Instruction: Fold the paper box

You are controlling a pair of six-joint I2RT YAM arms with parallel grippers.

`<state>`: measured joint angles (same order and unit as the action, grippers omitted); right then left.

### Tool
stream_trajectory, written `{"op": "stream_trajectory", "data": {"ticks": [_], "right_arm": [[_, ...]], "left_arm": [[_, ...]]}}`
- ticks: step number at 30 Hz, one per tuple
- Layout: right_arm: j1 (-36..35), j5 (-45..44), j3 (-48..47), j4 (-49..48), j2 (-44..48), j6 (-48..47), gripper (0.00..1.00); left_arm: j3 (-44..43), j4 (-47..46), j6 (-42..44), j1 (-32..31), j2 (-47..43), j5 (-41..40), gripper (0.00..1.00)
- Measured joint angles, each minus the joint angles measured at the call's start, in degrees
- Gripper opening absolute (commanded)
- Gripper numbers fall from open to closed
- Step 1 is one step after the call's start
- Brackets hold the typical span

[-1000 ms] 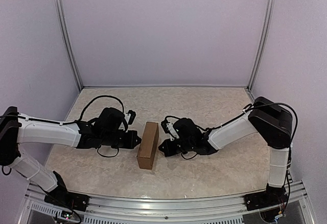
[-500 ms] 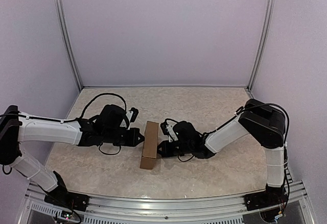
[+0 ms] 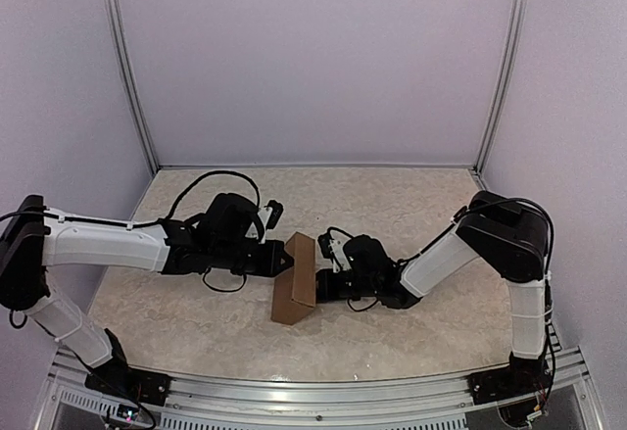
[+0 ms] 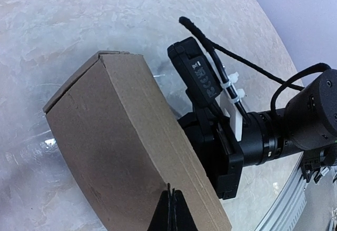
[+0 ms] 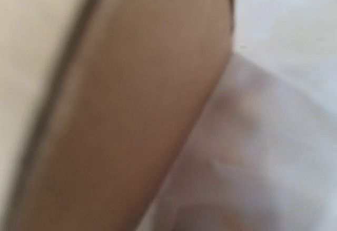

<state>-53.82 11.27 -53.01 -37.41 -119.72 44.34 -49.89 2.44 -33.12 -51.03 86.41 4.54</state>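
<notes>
The paper box (image 3: 296, 279) is a closed, slim brown cardboard box in the middle of the table, tipped so that it leans to one side. My left gripper (image 3: 284, 262) is shut, with its tips touching the box's left face; in the left wrist view the closed tips (image 4: 172, 210) rest on the broad brown face (image 4: 116, 141). My right gripper (image 3: 321, 284) is pressed against the box's right side, and its black body (image 4: 210, 136) shows behind the box. The right wrist view is blurred, shows brown cardboard (image 5: 121, 110) very close beside a pale background, and hides the fingers.
The marble-patterned tabletop (image 3: 392, 205) is enclosed by lilac walls with metal corner posts (image 3: 127, 77). A metal rail (image 3: 313, 391) runs along the near edge. Black cables loop over both wrists.
My left gripper has moved right onto the box's left face. The box has shifted slightly right and tipped over at an angle. The right gripper has stayed against its right side.
</notes>
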Motion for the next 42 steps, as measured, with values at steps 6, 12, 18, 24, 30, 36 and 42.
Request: {"op": "stream_trajectory", "data": {"ticks": [6,12,18,24,30,36,42], "right_arm": [[1.7,-0.57,4.72,-2.73,2.27,0.09,0.0],[3.89,-2.12,10.51,-2.8,6.73,-0.42,0.0],[4.61,-5.57,14.25,2.08,12.09,-3.19,0.0],[4.68,-10.49,15.52,11.3,18.67,-7.3,0.1],[4.81,-16.15,15.3,19.45,27.32,-11.93,0.43],[4.94,-21.73,12.76,27.15,33.14,-16.11,0.97],[5.05,-26.58,10.36,33.14,37.73,-19.23,0.99]], "left_arm": [[-1.84,0.48,0.0,-0.2,2.71,0.0,0.0],[-3.69,1.25,0.0,-0.24,4.0,-0.07,0.0],[-4.17,2.95,0.26,0.11,4.09,-0.92,0.0],[-4.22,5.7,1.36,1.33,3.76,-2.97,0.0],[-5.95,10.38,3.39,2.38,1.68,-6.78,0.3],[-7.13,13.73,5.25,3.69,-1.62,-10.01,0.68],[-10.12,18.27,6.88,5.03,-3.19,-13.64,0.99]]}}
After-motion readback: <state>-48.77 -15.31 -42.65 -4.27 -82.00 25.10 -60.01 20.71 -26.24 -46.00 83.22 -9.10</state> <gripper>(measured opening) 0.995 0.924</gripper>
